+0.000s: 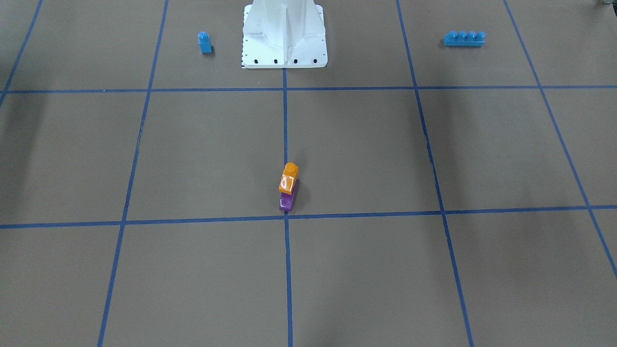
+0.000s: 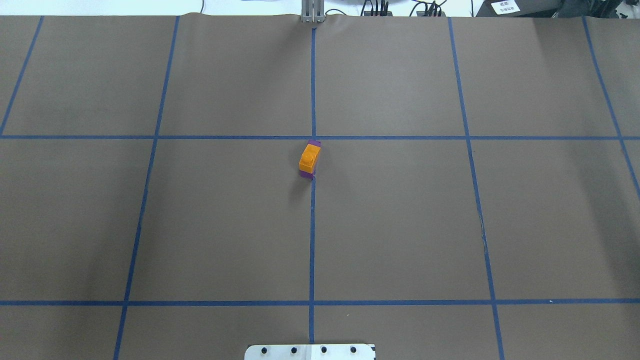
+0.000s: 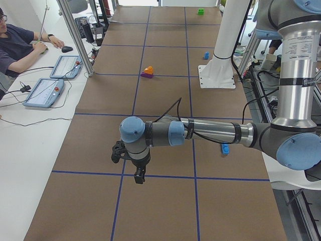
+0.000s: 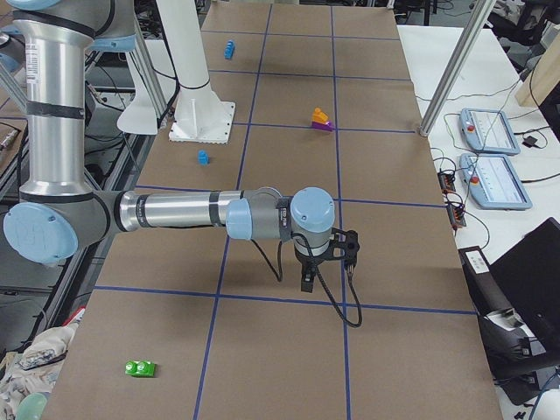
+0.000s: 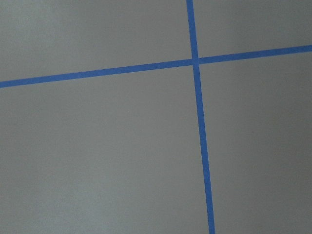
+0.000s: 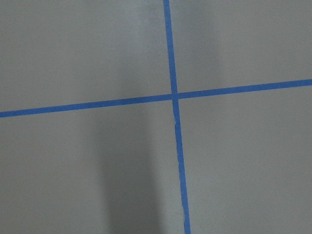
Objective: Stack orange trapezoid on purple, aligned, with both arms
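Observation:
The orange trapezoid point(image 1: 288, 179) sits on top of the purple brick point(image 1: 287, 201) near the table's middle, on a blue tape line. The stack also shows in the overhead view, orange point(image 2: 309, 158) over purple point(image 2: 314, 145), with the purple showing at both ends. Both arms are far from the stack. My left gripper point(image 3: 139, 175) shows only in the exterior left view, pointing down over the table's left end. My right gripper point(image 4: 308, 280) shows only in the exterior right view, over the right end. I cannot tell whether either is open or shut. The wrist views show only bare mat and tape lines.
A small blue single-stud brick point(image 1: 205, 42) and a long blue four-stud brick point(image 1: 464, 38) lie either side of the white base mount point(image 1: 284, 48). A green brick point(image 4: 140, 368) lies at the table's right end. An operator point(image 3: 20, 47) sits beside the table with tablets.

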Controlling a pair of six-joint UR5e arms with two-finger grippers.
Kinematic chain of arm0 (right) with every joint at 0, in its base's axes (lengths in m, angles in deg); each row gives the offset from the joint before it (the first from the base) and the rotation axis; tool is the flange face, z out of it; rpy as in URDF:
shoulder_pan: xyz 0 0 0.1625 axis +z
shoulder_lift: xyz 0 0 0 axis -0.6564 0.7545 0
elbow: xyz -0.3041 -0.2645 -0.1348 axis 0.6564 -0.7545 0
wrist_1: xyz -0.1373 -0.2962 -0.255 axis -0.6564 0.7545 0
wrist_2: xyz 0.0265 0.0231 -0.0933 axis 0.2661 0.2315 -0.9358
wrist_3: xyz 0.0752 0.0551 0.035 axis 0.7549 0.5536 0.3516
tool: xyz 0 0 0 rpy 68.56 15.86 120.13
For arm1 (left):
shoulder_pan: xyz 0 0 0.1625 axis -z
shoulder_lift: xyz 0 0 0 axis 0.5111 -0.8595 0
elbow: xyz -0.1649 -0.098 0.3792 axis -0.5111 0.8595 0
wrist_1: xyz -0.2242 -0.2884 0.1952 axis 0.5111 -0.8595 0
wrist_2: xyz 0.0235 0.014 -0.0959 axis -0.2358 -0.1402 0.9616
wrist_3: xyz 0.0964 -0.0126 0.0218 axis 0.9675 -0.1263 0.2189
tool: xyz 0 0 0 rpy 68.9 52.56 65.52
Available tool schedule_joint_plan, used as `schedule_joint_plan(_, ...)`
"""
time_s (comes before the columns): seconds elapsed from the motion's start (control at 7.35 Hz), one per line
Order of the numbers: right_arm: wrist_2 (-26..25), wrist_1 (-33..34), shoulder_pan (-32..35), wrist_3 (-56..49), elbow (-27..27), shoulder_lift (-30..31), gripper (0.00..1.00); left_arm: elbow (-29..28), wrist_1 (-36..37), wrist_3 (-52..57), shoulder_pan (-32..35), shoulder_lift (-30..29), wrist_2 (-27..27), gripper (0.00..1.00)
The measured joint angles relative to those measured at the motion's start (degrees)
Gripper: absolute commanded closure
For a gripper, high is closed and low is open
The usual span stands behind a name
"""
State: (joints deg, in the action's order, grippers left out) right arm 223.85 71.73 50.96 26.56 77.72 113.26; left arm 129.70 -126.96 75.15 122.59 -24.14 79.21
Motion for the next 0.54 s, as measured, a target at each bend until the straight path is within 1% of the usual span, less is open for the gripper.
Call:
schedule_joint_plan(0.27,-0.21,0.05,0.03,0.00,-0.14,1.13,0.00,0.06,-0.69,-0.38,-0.08,0.06,0.09,0.00)
schedule_joint_plan(0.54,-2.04,0.06,0.02,-0.06,-0.33,1.55,0.00,0.17,-1.19,-0.45,-0.12,0.04,0.15,0.00)
